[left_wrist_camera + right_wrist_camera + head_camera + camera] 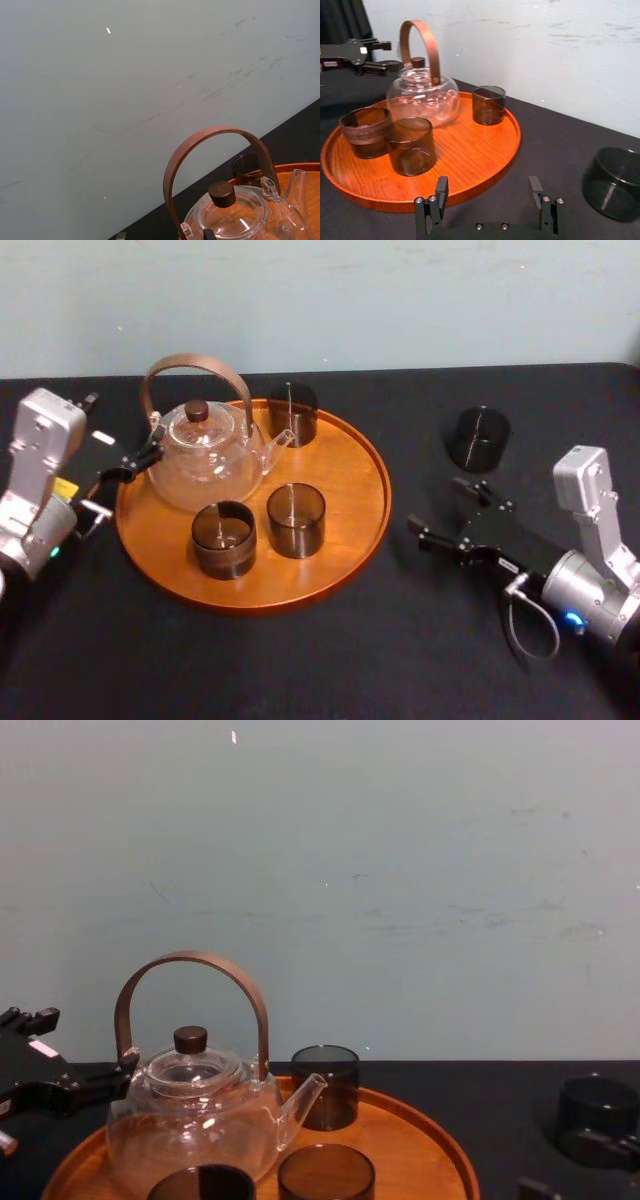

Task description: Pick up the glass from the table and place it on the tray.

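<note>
A dark smoked glass stands alone on the black table, to the right of the round wooden tray. My right gripper is open with nothing between its fingers. It hovers low over the table just in front of that glass, between it and the tray. In the right wrist view the glass sits off to one side of the open fingers, apart from them. My left gripper rests open at the tray's left edge, beside the teapot.
The tray carries a glass teapot with a brown arched handle and three dark glasses. Bare wood lies on the tray's right side. A pale wall rises behind the table.
</note>
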Controlling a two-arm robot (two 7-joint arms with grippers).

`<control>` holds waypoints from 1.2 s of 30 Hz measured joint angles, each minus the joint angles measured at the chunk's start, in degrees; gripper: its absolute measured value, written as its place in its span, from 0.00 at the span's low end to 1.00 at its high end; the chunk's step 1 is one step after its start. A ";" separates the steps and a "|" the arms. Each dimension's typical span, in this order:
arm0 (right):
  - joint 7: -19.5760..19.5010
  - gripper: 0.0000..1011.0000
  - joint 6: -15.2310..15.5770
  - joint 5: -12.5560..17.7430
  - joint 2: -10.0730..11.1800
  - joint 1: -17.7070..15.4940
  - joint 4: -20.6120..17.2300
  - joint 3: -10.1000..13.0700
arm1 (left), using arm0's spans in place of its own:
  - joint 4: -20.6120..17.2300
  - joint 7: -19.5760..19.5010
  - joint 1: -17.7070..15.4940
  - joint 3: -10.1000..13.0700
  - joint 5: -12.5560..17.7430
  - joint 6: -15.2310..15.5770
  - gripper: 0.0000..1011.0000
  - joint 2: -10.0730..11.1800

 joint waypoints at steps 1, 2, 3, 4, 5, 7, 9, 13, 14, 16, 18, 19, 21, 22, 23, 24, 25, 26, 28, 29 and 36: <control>-0.20 0.99 -0.08 0.10 0.00 -0.30 0.02 0.50 | 0.00 0.00 0.00 0.00 0.00 0.00 0.99 0.00; -0.38 0.99 -0.10 0.14 0.00 -0.47 0.06 0.76 | 0.00 0.00 0.00 0.00 0.00 0.00 0.99 0.00; -0.54 0.99 -0.12 0.16 -0.01 -0.62 0.11 1.00 | 0.00 0.00 0.00 0.00 0.00 0.00 0.99 0.00; -0.90 0.99 -0.16 0.18 -0.05 -0.92 0.24 1.47 | 0.00 0.00 0.00 0.00 0.00 0.00 0.99 0.00; -1.03 0.99 -0.17 0.18 -0.07 -1.05 0.31 1.66 | 0.00 0.00 0.00 0.00 0.00 0.00 0.99 0.00; -1.51 0.99 -0.19 0.18 -0.12 -1.43 0.52 2.32 | 0.00 0.00 0.00 0.00 0.00 0.00 0.99 0.00; -1.83 0.99 -0.19 0.18 -0.15 -1.71 0.70 2.82 | 0.00 0.00 0.00 0.00 0.00 0.00 0.99 0.00; -2.76 0.99 -0.19 0.12 -0.30 -2.34 1.02 4.20 | 0.00 0.00 0.00 0.00 0.00 0.00 0.99 0.00; -2.91 0.99 -0.19 0.08 -0.31 -2.43 1.04 4.48 | 0.00 0.00 0.00 0.00 0.00 0.00 0.99 0.00; -3.28 0.99 -0.19 -0.04 -0.37 -2.64 1.15 5.20 | 0.00 0.00 0.00 0.00 0.00 0.00 0.99 0.00; -3.53 0.99 -0.18 -0.17 -0.44 -2.70 1.31 5.63 | 0.00 0.00 0.00 0.00 0.00 0.00 0.99 0.00; -3.74 0.99 -0.16 -0.32 -0.53 -2.69 1.56 6.03 | 0.00 0.00 0.00 0.00 0.00 0.00 0.99 0.00; -3.95 0.99 -0.14 -0.49 -0.63 -2.66 1.83 6.40 | 0.00 0.00 0.00 0.00 0.00 0.00 0.99 0.00; -4.05 0.99 -0.14 -0.58 -0.66 -2.63 1.94 6.58 | 0.00 0.00 0.00 0.00 0.00 0.00 0.99 0.00; -4.25 0.99 -0.11 -0.73 -0.74 -2.47 2.28 7.05 | 0.00 0.00 0.00 0.00 0.00 0.00 0.99 0.00; -4.37 0.99 -0.09 -0.78 -0.81 -2.36 2.47 7.28 | 0.00 0.00 0.00 0.00 0.00 0.00 0.99 0.00; -4.47 0.99 -0.08 -0.80 -0.88 -2.21 2.74 7.54 | 0.00 0.00 0.00 0.00 0.00 0.00 0.99 0.00; -4.59 0.99 -0.01 -0.82 -1.02 -1.84 3.25 8.00 | 0.00 0.00 0.00 0.00 0.00 0.00 0.99 0.00; -4.62 0.99 0.06 -0.81 -1.20 -1.28 3.98 8.44 | 0.00 0.00 0.00 0.00 0.00 0.00 0.99 0.00; -4.62 0.99 0.07 -0.79 -1.37 -0.57 4.82 8.87 | 0.00 0.00 0.00 0.00 0.00 0.00 0.99 0.00; -3.91 0.99 0.20 -1.28 -2.10 3.18 8.78 9.26 | 0.00 0.00 0.00 0.00 0.00 0.00 0.99 0.00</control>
